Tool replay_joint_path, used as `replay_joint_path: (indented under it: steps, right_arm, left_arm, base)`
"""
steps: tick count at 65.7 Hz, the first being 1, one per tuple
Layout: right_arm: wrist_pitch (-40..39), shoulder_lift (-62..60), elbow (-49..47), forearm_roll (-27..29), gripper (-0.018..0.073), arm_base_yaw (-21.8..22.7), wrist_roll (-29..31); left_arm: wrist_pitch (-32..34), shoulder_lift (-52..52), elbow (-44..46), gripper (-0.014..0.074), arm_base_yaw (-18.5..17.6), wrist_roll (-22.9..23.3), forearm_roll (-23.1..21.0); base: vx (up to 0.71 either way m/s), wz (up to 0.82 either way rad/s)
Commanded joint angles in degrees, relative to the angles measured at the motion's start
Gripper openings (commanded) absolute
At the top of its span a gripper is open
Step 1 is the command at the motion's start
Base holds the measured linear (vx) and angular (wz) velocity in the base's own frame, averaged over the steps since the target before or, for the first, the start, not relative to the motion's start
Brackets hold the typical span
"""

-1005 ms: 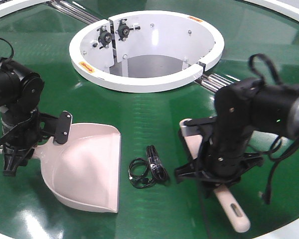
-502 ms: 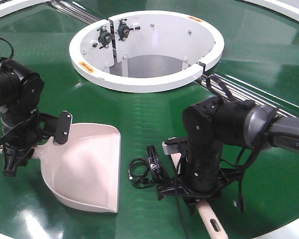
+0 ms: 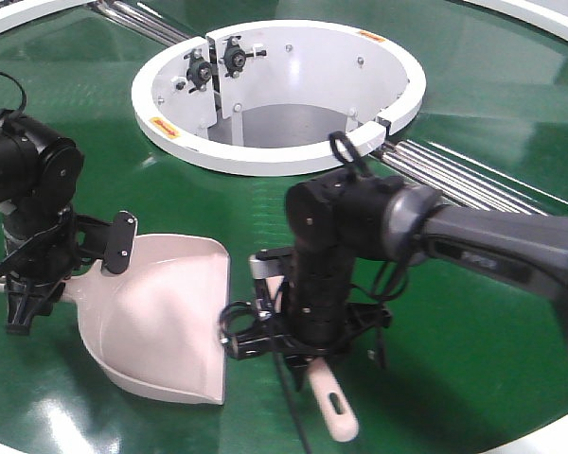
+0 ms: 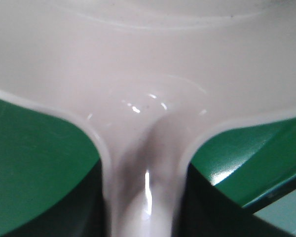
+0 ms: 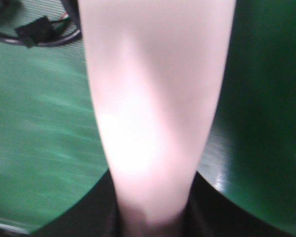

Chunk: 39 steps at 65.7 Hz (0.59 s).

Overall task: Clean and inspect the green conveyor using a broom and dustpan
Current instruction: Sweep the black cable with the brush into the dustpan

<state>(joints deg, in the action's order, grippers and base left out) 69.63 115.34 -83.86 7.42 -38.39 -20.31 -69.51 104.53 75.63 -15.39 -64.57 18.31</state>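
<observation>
Right gripper point(image 3: 310, 342), clamped on the broom point(image 3: 333, 418), has swept left across the green conveyor point(image 3: 265, 203), driving the black cable point(image 5: 37, 33) up to the lip of the dustpan point(image 3: 166, 322), which the left gripper point(image 3: 26, 284) clasps by its handle; the cable looks ready to be scooped.

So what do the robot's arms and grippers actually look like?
Both are mostly black. The right arm has a silver-grey link and rounded black wrist with looped black cables. The left arm has a black cylindrical joint. The left gripper and right gripper are angular black frames.
</observation>
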Motion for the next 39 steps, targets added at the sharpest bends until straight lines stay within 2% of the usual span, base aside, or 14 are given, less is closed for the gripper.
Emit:
replay_joint_path:
  steps: [1, 10, 21, 30, 39]
  right_arm:
    - [4.4, -0.4, -6.0, 3.3, -0.0004, -2.6, 2.5]
    - [4.4, 2.3, -13.7, 5.1, -0.0004, -6.1, 3.9]
    - [4.4, 5.9, -22.1, 7.2, -0.0004, -8.4, 4.5]
    - [4.3, 5.9, -24.1, 6.1, -0.0004, -8.2, 4.1]
    - [4.3, 4.2, -22.3, 5.5, -0.0004, -6.2, 3.9]
  left_arm:
    - [-2.0, -2.9, 1.5, -0.0006, -0.3, 0.5, 0.2]
    - [-2.0, -2.9, 1.5, -0.0006, -0.3, 0.5, 0.2]
    - [-2.0, -2.9, 1.5, -0.0006, -0.3, 0.5, 0.2]
    - [-2.0, -2.9, 1.5, -0.0006, -0.3, 0.5, 0.2]
    - [-2.0, -2.9, 1.5, -0.0006, -0.3, 0.5, 0.2]
  base:
    - [0.00, 0.00]
    - [0.00, 0.00]
    - [0.00, 0.00]
    - [0.00, 0.00]
    - [0.00, 0.00]
